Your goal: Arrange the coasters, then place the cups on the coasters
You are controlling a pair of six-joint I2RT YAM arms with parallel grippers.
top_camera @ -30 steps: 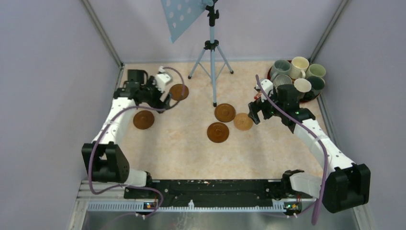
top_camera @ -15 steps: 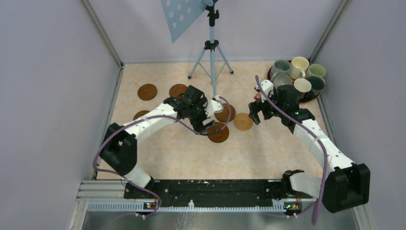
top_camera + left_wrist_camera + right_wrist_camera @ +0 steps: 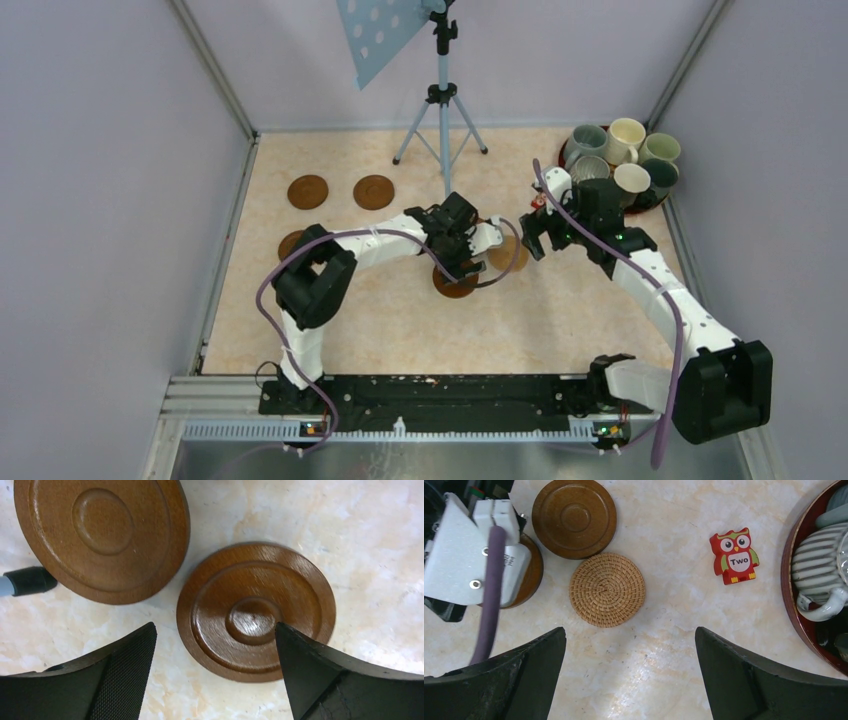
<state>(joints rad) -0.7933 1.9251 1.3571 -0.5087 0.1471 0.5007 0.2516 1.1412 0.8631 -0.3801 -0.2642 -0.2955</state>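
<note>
left gripper spread wide over dark wooden coaster | right gripper equally wide above woven coaster

Saw a small red owl figure lettered "Two" lying flat on the marbled beige bench, ahead and to the right of the right gripper. Found the rim of a dark red round tray farther right, apart from the owl. Noted the black rubber foot of a tripod ahead and left of the left gripper, down on the bench. Made out its mast rising beyond both grippers, topped by a pale blue polka-dotted sheet. Registered plain lilac walls around the bench.
</note>
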